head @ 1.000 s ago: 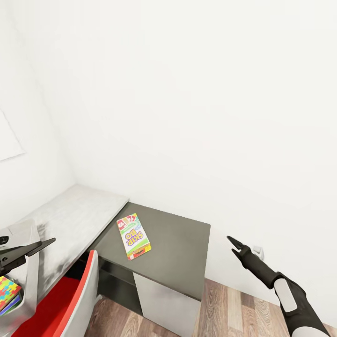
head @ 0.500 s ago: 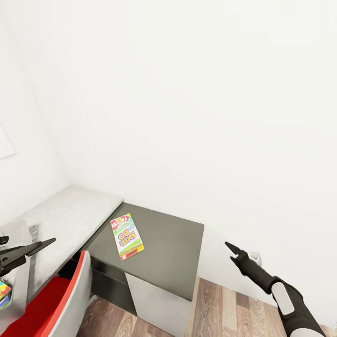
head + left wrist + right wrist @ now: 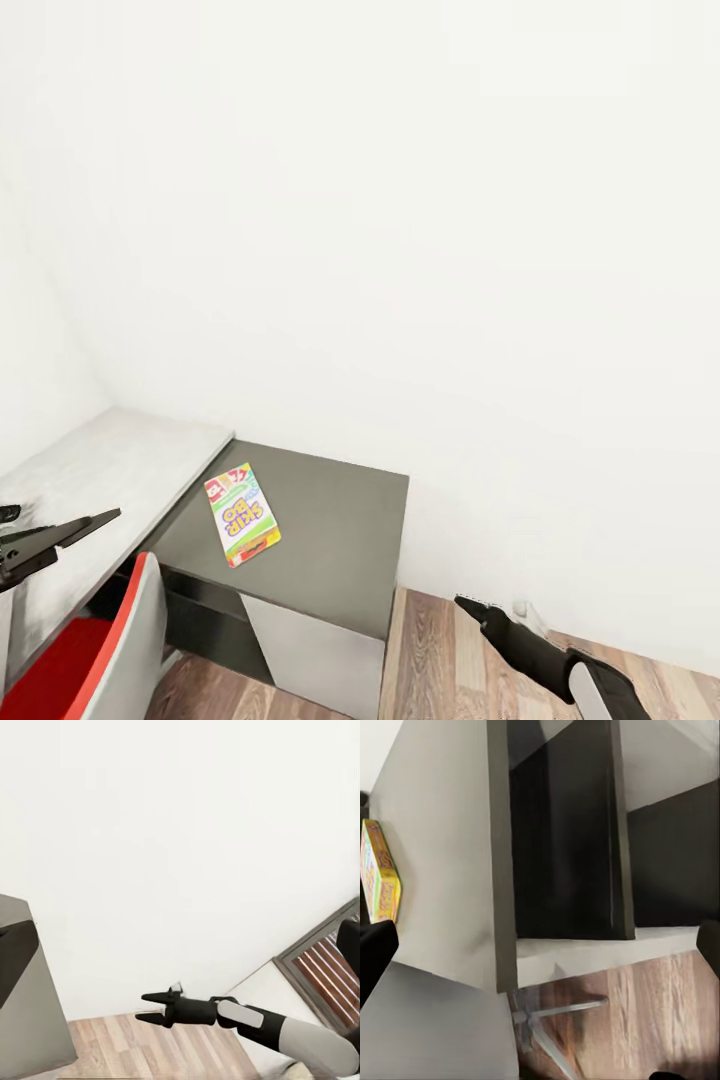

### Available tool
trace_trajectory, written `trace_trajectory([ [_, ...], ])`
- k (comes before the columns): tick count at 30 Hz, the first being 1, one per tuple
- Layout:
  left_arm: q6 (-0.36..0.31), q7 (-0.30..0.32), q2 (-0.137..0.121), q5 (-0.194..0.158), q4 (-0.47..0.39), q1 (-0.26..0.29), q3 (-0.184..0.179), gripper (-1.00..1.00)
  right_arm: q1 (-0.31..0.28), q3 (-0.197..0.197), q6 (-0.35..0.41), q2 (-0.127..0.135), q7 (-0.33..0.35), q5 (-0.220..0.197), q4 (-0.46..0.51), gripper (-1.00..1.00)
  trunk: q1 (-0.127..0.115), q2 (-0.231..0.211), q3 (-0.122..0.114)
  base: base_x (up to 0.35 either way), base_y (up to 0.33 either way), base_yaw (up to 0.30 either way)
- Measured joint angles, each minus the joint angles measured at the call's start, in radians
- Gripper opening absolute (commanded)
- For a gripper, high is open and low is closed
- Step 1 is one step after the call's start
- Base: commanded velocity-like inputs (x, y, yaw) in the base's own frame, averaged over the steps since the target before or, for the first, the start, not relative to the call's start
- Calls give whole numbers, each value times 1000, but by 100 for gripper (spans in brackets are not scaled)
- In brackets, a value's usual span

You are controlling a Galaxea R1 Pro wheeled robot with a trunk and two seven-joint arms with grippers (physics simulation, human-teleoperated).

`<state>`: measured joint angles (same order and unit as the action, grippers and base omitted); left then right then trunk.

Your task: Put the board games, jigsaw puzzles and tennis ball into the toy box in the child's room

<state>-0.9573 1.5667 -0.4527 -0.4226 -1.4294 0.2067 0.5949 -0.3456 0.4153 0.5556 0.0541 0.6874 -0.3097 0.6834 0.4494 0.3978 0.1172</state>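
The Skip Bo game box lies flat on the dark low part of the table, near its 9 o'clock edge, close to where the light grey part begins. It lies flat w/ its print up, so jaws would prob. have to come from above or slide it to an edge to get under it.

The left gripper hangs over the grey tabletop at about 8 o'clock in the head view. Its jaws look a little apart w/ nothing between them. The right gripper is low at 5 o'clock, over the wood floor, well apart from the table. In the left wrist view the right gripper has its jaws spread and empty.

In the right wrist view the game box shows as a thin yellow edge on the table.

A red chair sits at 7 o'clock, pushed near the table, so it may get in the way of the left arm. My guess: both arms are held clear while the robot lines up w/ the game box; no grab begun yet.
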Motion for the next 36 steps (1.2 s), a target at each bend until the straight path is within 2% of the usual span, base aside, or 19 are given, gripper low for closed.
trace_trajectory([
  [5,1,0,-1,0,-1,0,-36,100,7,-3,-25,-12,4,12,-1,100,0,0,0,0,0,-208],
  [8,9,0,0,0,-1,0,-43,100,12,-4,-28,-13,4,15,-1,100,0,0,0,0,0,-126],
  [16,18,0,0,2,0,0,-46,100,16,-5,-36,-14,0,17,-3,100,0,0,0,0,0,-39],
  [23,18,0,-1,6,0,0,-47,100,17,-5,-127,-11,4,18,-60,100,0,0,0,12,0,-1],
  [29,18,0,0,6,0,0,-49,100,17,-11,-139,-12,6,20,-66,100,0,0,0,159,-5,0],
  [32,18,0,0,7,0,0,-49,100,17,-48,-140,-12,7,35,-67,100,0,0,0,116,-32,0],
  [33,18,0,0,7,0,0,-49,100,17,-97,-141,-13,7,44,-67,100,0,0,0,42,-12,0],
  [36,18,0,0,8,-1,0,-59,100,17,-183,-155,-14,6,50,-67,100,0,0,0,25,-5,-124],
])
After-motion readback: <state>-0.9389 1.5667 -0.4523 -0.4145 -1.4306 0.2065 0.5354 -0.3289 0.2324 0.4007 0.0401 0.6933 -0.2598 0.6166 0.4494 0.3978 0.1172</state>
